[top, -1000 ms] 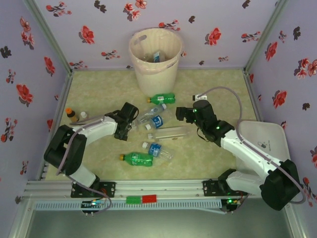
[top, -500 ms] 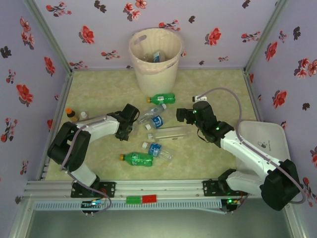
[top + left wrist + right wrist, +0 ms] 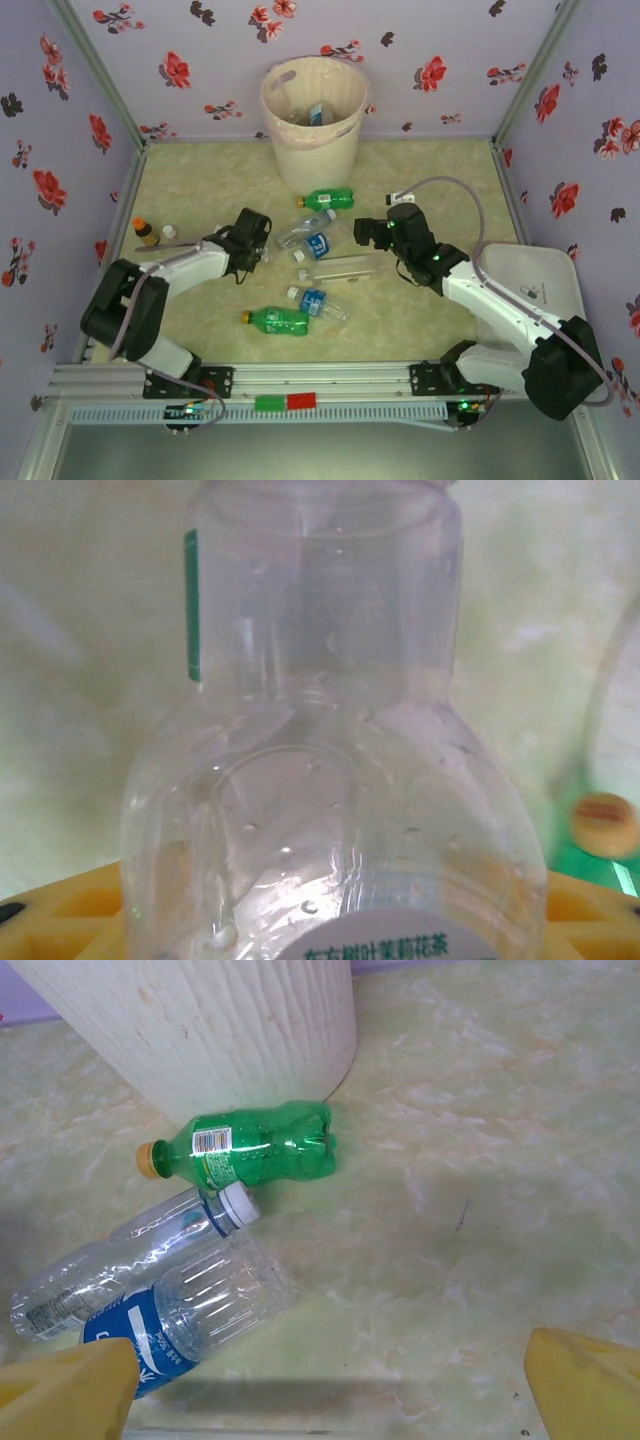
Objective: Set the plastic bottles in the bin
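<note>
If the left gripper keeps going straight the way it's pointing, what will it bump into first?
The table top. In the left wrist view the clear bottle is already held by the left gripper, between its yellow fingers, with the table top straight behind it. How close is hard to judge.

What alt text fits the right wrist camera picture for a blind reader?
A green bottle lies on its side beside the foot of a pale bin, two clear bottles nearby; the right gripper is open, holding nothing.
</note>
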Available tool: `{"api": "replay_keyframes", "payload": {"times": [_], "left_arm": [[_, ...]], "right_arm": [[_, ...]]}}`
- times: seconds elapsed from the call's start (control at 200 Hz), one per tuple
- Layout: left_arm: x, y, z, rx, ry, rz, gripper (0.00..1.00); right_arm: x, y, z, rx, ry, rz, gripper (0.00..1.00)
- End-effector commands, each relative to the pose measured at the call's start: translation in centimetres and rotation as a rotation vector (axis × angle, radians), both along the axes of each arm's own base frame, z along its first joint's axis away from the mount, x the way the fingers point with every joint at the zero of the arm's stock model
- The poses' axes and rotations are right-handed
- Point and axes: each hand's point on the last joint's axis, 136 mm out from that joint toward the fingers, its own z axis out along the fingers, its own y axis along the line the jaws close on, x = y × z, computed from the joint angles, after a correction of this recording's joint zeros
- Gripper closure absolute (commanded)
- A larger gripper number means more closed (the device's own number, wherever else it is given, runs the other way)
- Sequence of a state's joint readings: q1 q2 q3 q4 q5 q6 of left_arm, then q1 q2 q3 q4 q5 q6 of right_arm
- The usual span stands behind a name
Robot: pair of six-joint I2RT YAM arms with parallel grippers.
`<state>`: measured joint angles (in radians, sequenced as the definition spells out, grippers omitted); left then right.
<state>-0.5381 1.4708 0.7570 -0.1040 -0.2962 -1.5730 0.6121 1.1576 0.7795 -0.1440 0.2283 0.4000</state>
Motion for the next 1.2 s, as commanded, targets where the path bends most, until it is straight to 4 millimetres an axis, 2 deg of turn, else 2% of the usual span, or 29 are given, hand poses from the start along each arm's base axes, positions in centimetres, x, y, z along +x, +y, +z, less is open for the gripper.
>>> {"api": "replay_keyframes", "payload": {"times": [0.0, 0.12, 0.32, 0.485, 0.625, 0.705, 0.88, 1.01, 1.035, 1.195], "left_arm": [[2.8, -0.3, 5.8, 0.055, -0.283, -0.117, 0.5], [3.7, -0.7, 11.3, 0.144, -0.453, -0.234, 0.52], [4.6, -2.9, 21.0, 0.346, -0.664, -0.47, 0.52], [5.9, -4.2, 28.0, 0.462, -0.804, -0.548, 0.53], [7.6, -6.5, 33.8, 0.478, -0.942, -0.601, 0.54], [9.0, -8.2, 36.5, 0.471, -1.007, -0.642, 0.54], [12.8, -12.0, 39.8, 0.452, -1.086, -0.723, 0.54], [15.9, -15.1, 39.7, 0.44, -1.087, -0.809, 0.54], [16.8, -15.7, 38.7, 0.433, -1.066, -0.826, 0.54], [20.6, -18.1, 36.7, 0.446, -1.017, -0.884, 0.54]], "right_arm": [[0.4, 0.7, 1.2, 0.029, -0.035, 0.012, 0.0], [0.4, 0.8, 1.3, 0.043, -0.04, 0.011, 0.0], [0.5, 1.2, 1.5, 0.062, -0.05, 0.024, 0.0], [0.5, 1.3, 1.8, 0.068, -0.052, 0.029, 0.0], [0.0, 1.6, 2.0, 0.072, -0.048, 0.058, 0.0], [-0.2, 1.8, 2.0, 0.085, -0.04, 0.072, 0.0], [-1.0, 1.9, 1.6, 0.101, -0.01, 0.089, 0.0], [-1.5, 1.5, 1.5, 0.104, -0.009, 0.085, 0.0], [-1.5, 1.5, 1.6, 0.106, -0.011, 0.085, 0.0], [-1.9, 1.4, 1.9, 0.108, -0.015, 0.093, 0.0]]}}
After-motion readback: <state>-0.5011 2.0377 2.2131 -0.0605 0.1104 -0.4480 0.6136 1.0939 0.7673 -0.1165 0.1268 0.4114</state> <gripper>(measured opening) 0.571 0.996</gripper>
